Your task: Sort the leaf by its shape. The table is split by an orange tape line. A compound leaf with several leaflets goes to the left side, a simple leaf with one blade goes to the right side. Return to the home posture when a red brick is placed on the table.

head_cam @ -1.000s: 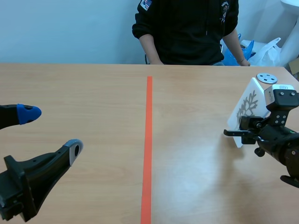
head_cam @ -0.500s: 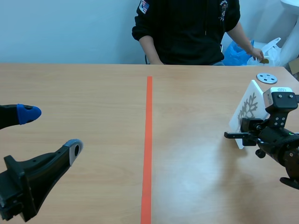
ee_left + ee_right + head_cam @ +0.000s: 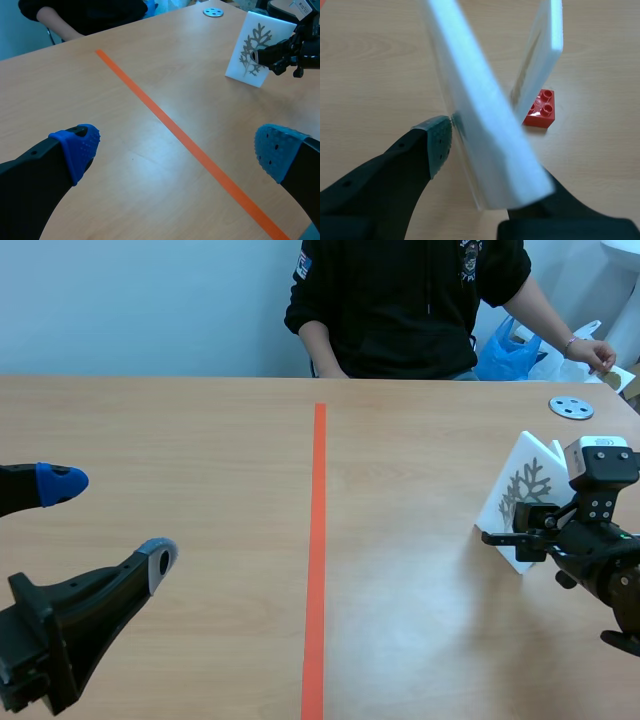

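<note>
In the scene view the left gripper (image 3: pixel 108 523) hovers over the table's left half, fingers spread wide with nothing between them. The single orange tape line (image 3: pixel 317 540) runs up the middle. Well to its right, the right gripper (image 3: pixel 512 536) is clamped on the one white card (image 3: pixel 497 515), which is tilted and printed with a grey, many-branched leaf (image 3: pixel 527 485). One grey disc (image 3: pixel 571 407) lies beyond it, near a person's hand (image 3: pixel 601 353). Only the right wrist view shows the one red brick (image 3: pixel 540 109) on the table just past the card, beside a second white panel (image 3: pixel 542 55).
</note>
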You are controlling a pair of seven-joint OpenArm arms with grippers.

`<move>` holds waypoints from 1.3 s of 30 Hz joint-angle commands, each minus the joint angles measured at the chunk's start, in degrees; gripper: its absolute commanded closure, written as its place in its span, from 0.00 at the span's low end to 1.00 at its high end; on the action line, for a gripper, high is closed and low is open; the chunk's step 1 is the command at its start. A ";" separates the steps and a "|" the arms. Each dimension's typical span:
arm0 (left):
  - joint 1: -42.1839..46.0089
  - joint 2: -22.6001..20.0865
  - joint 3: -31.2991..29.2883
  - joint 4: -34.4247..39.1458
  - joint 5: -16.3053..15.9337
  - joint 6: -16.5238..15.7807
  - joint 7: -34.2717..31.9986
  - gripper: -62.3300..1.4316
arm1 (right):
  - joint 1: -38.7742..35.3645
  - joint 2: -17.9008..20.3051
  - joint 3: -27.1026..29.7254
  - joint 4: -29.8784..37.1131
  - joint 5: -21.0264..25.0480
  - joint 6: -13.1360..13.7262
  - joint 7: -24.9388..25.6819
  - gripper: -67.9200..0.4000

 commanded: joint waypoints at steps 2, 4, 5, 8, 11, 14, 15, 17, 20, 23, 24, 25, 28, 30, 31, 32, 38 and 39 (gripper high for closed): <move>-0.02 0.42 0.04 0.44 -0.37 -0.31 -0.98 0.00 | 0.70 0.81 -0.26 1.07 0.24 -0.02 1.31 0.70; -0.02 0.42 0.04 0.44 -0.37 -0.31 -0.98 0.00 | 0.70 0.81 -0.26 1.07 0.28 -0.02 2.05 0.69; -0.02 0.42 0.04 0.44 -0.37 -0.31 -0.98 0.00 | 0.70 0.81 -0.26 1.07 0.37 -0.02 2.38 0.69; -0.02 0.42 0.04 0.44 -0.37 -0.31 -0.98 0.00 | 0.72 0.83 -0.20 1.92 0.44 0.02 2.99 0.69; -0.02 0.42 0.04 0.44 -0.37 -0.31 -0.96 0.00 | 0.70 0.83 -0.17 4.39 0.44 0.02 2.40 0.69; -0.02 0.42 0.04 0.44 -0.37 -0.31 -0.96 0.00 | 0.68 0.83 -0.13 7.54 0.44 0.02 1.42 0.69; -0.02 0.42 0.04 0.44 -0.37 -0.31 -0.96 0.00 | 0.61 0.83 -0.04 8.83 0.44 0.02 0.55 0.69; 0.00 0.42 0.04 0.44 -0.37 -0.31 -0.94 0.00 | -0.04 0.83 0.98 11.78 0.44 0.04 -1.07 0.69; 0.00 0.42 0.04 0.44 -0.37 -0.31 -0.96 0.00 | -1.99 0.85 2.97 16.59 0.59 0.28 -2.32 0.69; 0.00 0.42 0.04 0.44 -0.37 -0.31 -0.96 0.00 | -4.39 1.46 5.20 21.53 2.71 1.88 -3.15 0.64; 0.00 0.42 0.04 0.44 -0.37 -0.31 -0.96 0.00 | -5.20 1.79 5.92 23.28 3.91 2.64 -3.50 0.62; 0.00 0.42 0.04 0.44 -0.37 -0.31 -0.96 0.00 | -6.01 2.03 6.73 25.03 4.90 3.34 -3.76 0.59; 0.00 0.42 0.04 0.44 -0.37 -0.31 -0.96 0.00 | -8.09 2.84 9.29 30.36 7.39 5.33 -5.11 0.51; 0.00 0.42 0.04 0.44 -0.37 -0.31 -0.96 0.00 | -9.40 3.26 11.19 33.46 8.48 7.17 -6.82 0.46; 0.00 0.42 0.04 0.44 -0.37 -0.31 -0.96 0.00 | -10.03 3.54 12.07 34.84 9.14 8.17 -7.72 0.43; 0.00 0.42 0.04 0.44 -0.37 -0.31 -0.96 0.00 | -10.80 3.72 12.90 36.11 9.86 9.27 -8.72 0.40; 0.00 0.39 0.04 0.44 -0.37 -0.31 -0.96 0.00 | -17.57 5.09 15.34 42.62 15.54 15.06 -11.28 0.14; 0.00 0.39 0.04 0.44 -0.37 -0.31 -0.96 0.00 | -18.88 5.51 15.32 43.63 15.52 16.09 -11.69 0.08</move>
